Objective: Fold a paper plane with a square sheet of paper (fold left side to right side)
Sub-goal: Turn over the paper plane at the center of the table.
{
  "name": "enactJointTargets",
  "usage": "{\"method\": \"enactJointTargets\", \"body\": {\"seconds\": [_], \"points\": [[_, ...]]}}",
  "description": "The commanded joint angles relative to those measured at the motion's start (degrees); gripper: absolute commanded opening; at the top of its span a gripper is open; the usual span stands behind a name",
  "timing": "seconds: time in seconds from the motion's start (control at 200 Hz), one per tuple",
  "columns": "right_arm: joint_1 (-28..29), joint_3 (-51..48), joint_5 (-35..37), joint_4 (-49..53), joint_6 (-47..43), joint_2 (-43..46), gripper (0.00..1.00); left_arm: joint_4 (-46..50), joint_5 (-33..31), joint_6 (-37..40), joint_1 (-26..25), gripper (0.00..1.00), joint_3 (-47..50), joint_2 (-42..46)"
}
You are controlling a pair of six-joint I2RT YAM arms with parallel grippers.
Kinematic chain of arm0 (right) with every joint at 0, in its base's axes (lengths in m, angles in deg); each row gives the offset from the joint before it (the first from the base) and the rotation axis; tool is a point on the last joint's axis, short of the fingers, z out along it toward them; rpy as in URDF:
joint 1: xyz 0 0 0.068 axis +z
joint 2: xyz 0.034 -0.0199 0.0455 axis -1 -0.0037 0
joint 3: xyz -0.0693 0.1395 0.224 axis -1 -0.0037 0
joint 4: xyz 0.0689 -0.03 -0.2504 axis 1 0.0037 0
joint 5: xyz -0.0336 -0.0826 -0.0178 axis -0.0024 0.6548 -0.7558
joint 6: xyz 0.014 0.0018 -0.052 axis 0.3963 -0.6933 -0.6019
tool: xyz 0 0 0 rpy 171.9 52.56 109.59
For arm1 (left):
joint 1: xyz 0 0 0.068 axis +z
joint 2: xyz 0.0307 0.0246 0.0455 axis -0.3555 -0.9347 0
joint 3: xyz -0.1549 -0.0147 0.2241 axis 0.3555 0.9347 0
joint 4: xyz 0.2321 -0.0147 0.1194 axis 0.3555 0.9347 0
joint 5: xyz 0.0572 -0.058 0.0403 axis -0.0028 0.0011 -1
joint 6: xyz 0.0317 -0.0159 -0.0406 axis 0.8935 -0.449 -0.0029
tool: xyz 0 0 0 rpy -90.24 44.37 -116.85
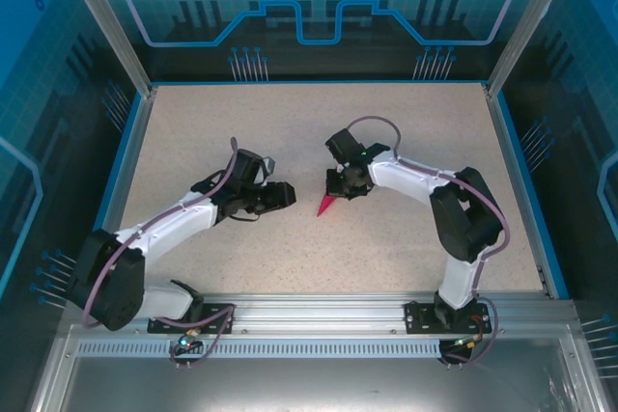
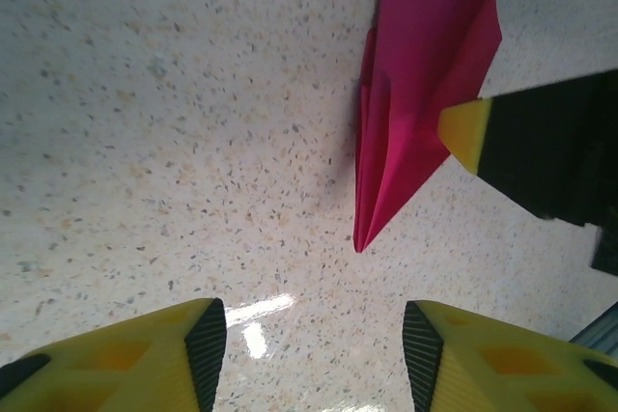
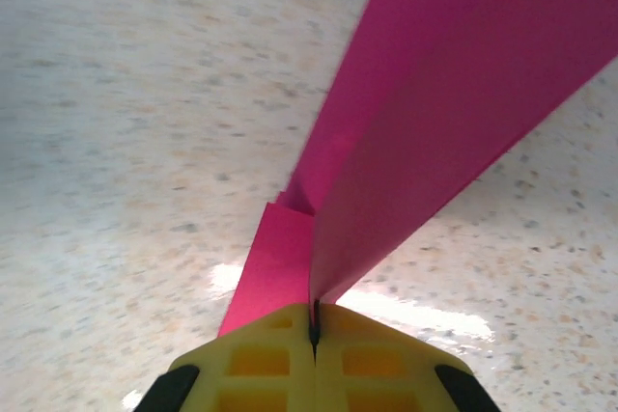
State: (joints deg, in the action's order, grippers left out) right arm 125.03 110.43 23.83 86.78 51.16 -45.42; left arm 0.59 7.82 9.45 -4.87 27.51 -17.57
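From above, the right gripper (image 1: 341, 188) covers most of the paper plane (image 1: 325, 205), leaving just its small pink tip to see. In the left wrist view the plane's tail runs off the top edge, and one of the right gripper's fingers (image 2: 541, 142) overlaps its side. The right wrist view cuts the paper off at the top and right edges, and its folds are blurred.

The top camera is fixed above and behind the arm bases. It looks down and forward over the whole table (image 1: 193, 123) from a distance. The left wrist camera sits low, angled down at the tabletop past the left gripper (image 2: 314, 335), with the paper plane (image 2: 415, 94) close ahead. The right wrist camera looks out over the right gripper (image 3: 314, 330), almost against the same paper plane. All three views share that paper plane and the tabletop around it.
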Motion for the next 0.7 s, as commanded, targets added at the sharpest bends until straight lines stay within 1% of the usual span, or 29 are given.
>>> {"method": "enactJointTargets", "body": {"seconds": [0.0,0.095,0.185,0.305,0.415,0.54,0.695], "points": [[-0.1,-3.9,-6.1,-6.4,-3.0,5.9,0.0,1.9,-1.5,-0.7,1.5,0.56,0.6,4.2],[-1.4,-9.0,-9.7,-11.0,-3.1,7.1,0.0,2.5,-2.3,-0.4,2.3,0.59,0.8,6.2],[-3.3,-12.7,-12.7,-13.6,-3.1,5.6,0.0,2.6,-2.3,-0.5,2.9,0.6,1.0,7.0],[-5.8,-16.1,-13.4,-15.2,-3.8,4.2,0.0,2.7,-2.2,-0.8,3.2,0.6,0.9,6.7],[-8.1,-18.7,-13.0,-14.8,-4.6,7.2,0.0,3.0,-2.3,-1.1,3.1,0.61,0.8,6.1],[-9.7,-18.8,-14.7,-13.3,-5.6,12.1,0.0,2.7,-2.7,-1.4,3.3,0.61,0.4,5.3],[-8.6,-14.9,-16.5,-9.2,-8.1,15.7,0.0,2.3,-2.9,-1.6,3.2,0.62,-0.4,4.0]]}}
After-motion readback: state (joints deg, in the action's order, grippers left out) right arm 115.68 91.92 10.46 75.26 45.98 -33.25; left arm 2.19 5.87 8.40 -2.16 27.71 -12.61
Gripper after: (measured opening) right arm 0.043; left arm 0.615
